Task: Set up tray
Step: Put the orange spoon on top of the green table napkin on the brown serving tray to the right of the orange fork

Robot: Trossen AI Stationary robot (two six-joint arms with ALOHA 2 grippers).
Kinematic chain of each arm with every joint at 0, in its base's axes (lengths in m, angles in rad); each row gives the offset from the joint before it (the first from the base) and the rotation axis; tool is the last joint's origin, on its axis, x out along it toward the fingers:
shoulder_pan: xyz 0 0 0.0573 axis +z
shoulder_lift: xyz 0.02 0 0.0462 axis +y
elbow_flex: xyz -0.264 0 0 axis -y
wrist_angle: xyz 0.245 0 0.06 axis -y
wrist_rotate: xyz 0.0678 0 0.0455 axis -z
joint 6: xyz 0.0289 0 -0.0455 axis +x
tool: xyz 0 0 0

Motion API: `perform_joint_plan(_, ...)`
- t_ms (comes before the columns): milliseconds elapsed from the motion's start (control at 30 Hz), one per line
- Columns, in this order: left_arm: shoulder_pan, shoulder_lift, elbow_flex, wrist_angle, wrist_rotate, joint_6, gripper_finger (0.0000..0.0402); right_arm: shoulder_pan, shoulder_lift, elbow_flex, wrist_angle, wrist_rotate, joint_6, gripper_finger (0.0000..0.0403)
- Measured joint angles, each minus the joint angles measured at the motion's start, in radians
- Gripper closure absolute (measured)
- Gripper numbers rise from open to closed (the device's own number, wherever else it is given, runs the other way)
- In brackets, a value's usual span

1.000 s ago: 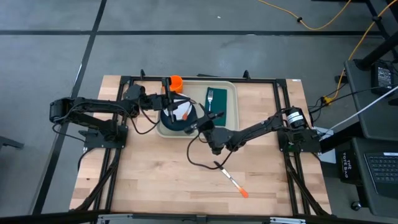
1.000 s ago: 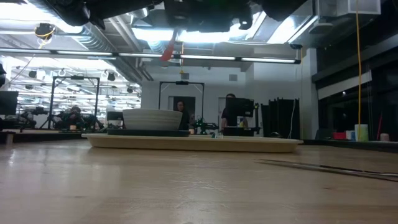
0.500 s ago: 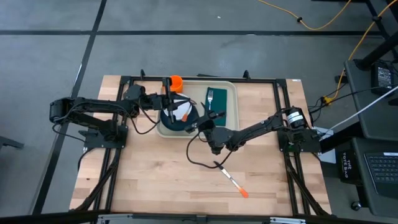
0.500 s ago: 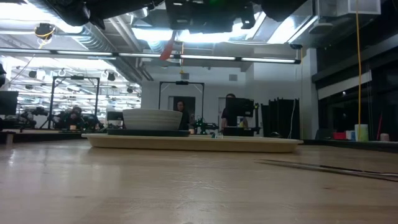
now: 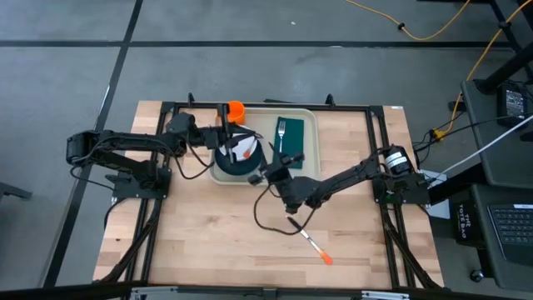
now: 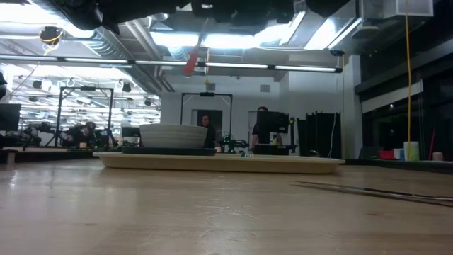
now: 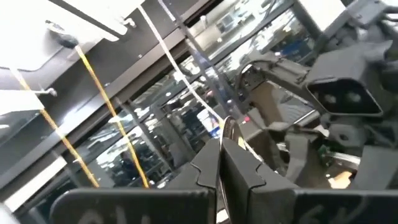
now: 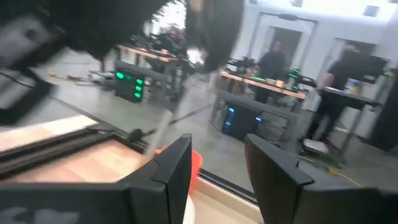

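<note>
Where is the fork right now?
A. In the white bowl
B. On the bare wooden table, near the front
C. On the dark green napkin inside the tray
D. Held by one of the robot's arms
C: in the high view the fork lies on the dark green napkin, inside the tray.

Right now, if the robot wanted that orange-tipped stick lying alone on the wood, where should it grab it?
Probably mid-shaft. The orange-tipped stick lies flat and diagonal on the bare table, clear of the tray. Coming straight down, with the fingers closing across its thin width, looks best. The right gripper, open near the tray's front edge, is nearest.
</note>
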Motion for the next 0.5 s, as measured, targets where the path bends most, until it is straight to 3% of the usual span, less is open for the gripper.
perform_joint_plan(167, -0.012, 0.0, 0.0, 0.019, 0.106, -0.005, 0.0399, 0.006, 0.0, 0.0, 0.031, -0.104, -0.016, 0.0249)
perform_joint_plan(500, -0.076, -0.004, 0.0, 0.031, 0.108, 0.039, 0.04, -0.003, 0.0, 0.0, 0.027, -0.107, 0.003, 0.0249)
